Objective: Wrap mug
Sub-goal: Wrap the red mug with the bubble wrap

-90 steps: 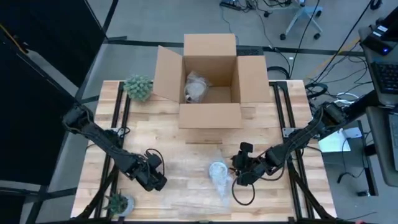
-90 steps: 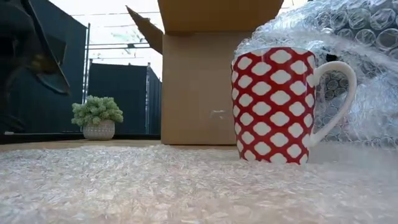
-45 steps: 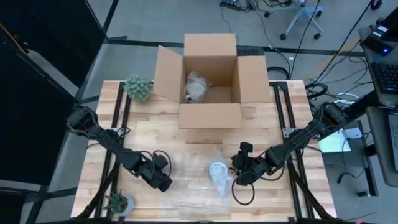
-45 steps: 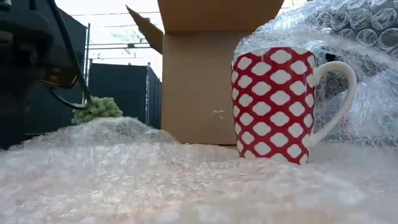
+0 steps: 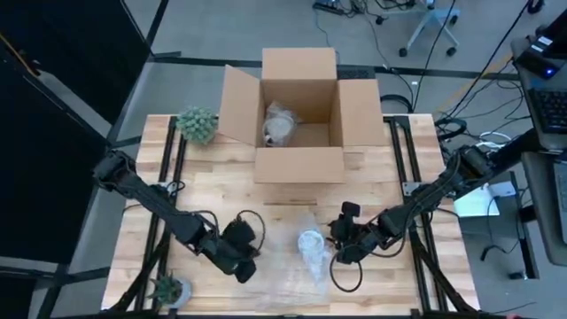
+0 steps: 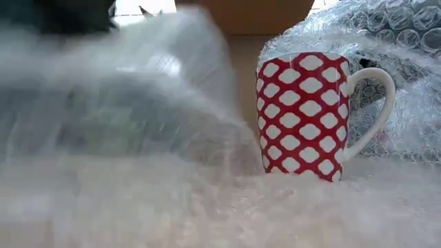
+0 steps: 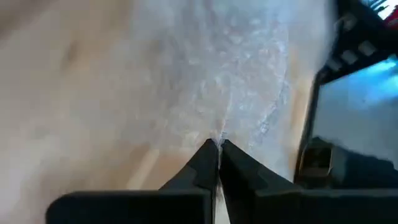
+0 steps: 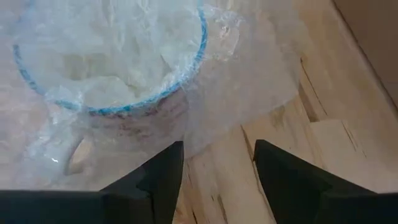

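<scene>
The mug [image 6: 303,116], red with white diamonds, stands upright on the bubble wrap [image 5: 279,266] at the near middle of the surface [image 5: 292,190], handle pointing right in the low view. The left pincer [image 7: 219,147], clamped on the wrap's edge, lifts it left of the mug. The right pincer [image 8: 214,158] hovers spread apart just right of it.

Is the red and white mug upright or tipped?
Upright: the mug stands on its base on the bubble wrap, handle to one side, and the high view shows its open rim facing up.
</scene>
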